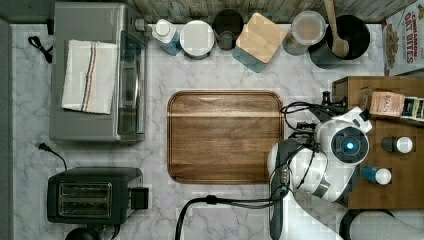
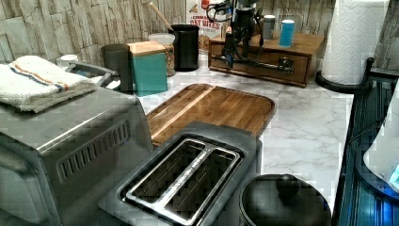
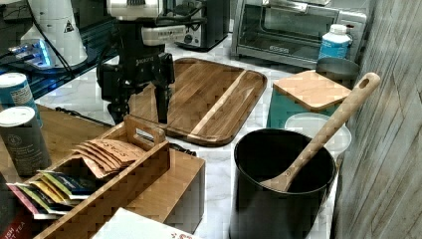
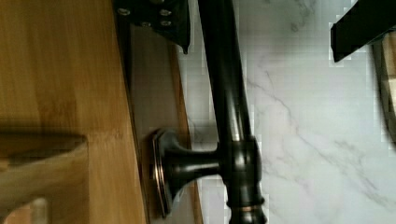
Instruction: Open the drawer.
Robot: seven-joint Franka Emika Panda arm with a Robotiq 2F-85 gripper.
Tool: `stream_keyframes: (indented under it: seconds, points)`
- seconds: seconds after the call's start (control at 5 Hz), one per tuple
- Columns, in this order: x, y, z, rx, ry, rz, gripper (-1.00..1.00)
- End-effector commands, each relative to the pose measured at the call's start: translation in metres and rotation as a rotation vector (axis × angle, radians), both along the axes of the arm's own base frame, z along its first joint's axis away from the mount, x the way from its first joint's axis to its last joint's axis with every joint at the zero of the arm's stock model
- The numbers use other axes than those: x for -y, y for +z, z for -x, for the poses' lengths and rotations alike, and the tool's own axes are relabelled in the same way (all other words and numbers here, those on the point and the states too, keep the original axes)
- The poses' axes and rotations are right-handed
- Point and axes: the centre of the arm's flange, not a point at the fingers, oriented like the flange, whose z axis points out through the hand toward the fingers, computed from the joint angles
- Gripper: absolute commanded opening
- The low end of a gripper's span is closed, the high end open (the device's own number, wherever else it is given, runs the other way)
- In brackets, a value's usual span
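Observation:
The drawer [image 2: 268, 60] is the front of a small wooden cabinet [image 1: 395, 187] at the top view's right, on the marble counter. Its long black bar handle [image 4: 226, 93] runs on posts [image 4: 184, 164] along the drawer front [image 4: 152, 88]; the left view shows the same handle [image 2: 259, 64]. My gripper [image 4: 258, 46] is open and straddles the bar, one black finger [image 4: 159, 16] on the drawer side and the other finger [image 4: 359, 25] on the counter side, neither touching it. In the left view my gripper [image 2: 235, 52] hangs at the drawer's left end. The right view shows my gripper [image 3: 139, 109] pointing down, fingers apart.
A flat wooden tray [image 1: 225, 137] lies just beside the cabinet. On the cabinet top stand a tea-bag rack [image 3: 99, 164] and two cans [image 2: 286, 32]. A paper towel roll [image 2: 353, 37], a black utensil pot [image 3: 278, 174], a toaster oven [image 1: 95, 70] and a toaster [image 1: 92, 195] ring the counter.

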Motion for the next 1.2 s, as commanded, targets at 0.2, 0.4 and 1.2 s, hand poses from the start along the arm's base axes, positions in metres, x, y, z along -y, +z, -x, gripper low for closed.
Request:
stream_keyframes:
  seconds: [0.2, 0.4, 1.2]
  points:
    - [0.006, -0.041, 0.016, -0.072, 0.075, -0.006, 1.00]
    - [-0.003, -0.040, 0.013, -0.084, 0.081, -0.012, 1.00]
    - [-0.108, -0.043, 0.010, -0.101, 0.282, -0.175, 1.00]
